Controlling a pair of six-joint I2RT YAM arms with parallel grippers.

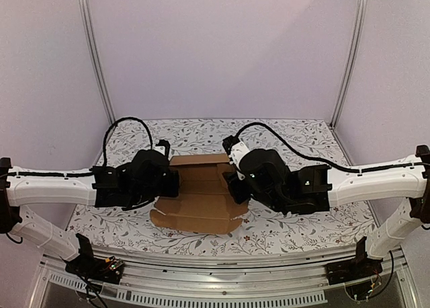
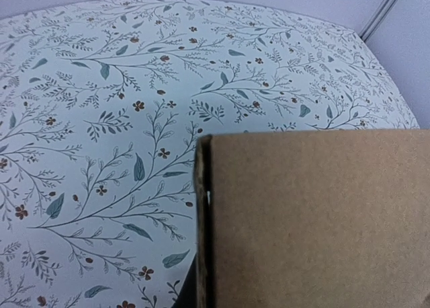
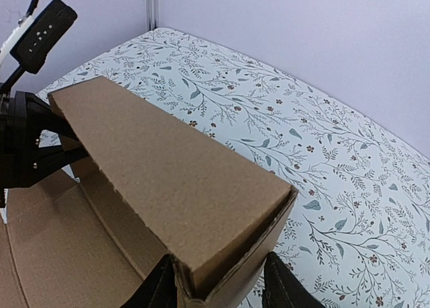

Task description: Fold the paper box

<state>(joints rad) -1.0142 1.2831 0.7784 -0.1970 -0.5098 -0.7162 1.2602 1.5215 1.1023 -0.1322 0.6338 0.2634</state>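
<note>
A: Entry, nearest edge first. Where does the brown cardboard paper box (image 1: 198, 210) lie?

B: Mid-desk, between the two arms. Its near part lies flat on the floral-patterned desk (image 1: 295, 220). The front edge is cut into notched flaps and a small tab. Crease lines cross the middle.

A: Left gripper (image 1: 172, 180)?

B: At the sheet's left edge, jaws clenched. Its wrist view is half filled by a plain brown panel seen face-on. The panel's left side shows a doubled edge and a dark slit. The jaws are hidden behind it, so I cannot tell whether they pinch cardboard.

A: Right gripper (image 3: 218, 291)?

B: At the sheet's right edge, jaws part open around the box's edge. A dark finger (image 3: 281, 288) sits on either side of a raised flap. The flap is folded back on itself, so its end shows two layers with a hollow between. It extends from the jaws, tilted, towards the black body of the left gripper.

A: Surface?

B: Unmarked and matte, with rough fibres along the cut edges. The sheet's inner floor shows below the raised flap.

A: Further back?

B: More floral desk, then pale lilac walls (image 1: 222, 52) and silver corner posts (image 1: 94, 59).
</note>
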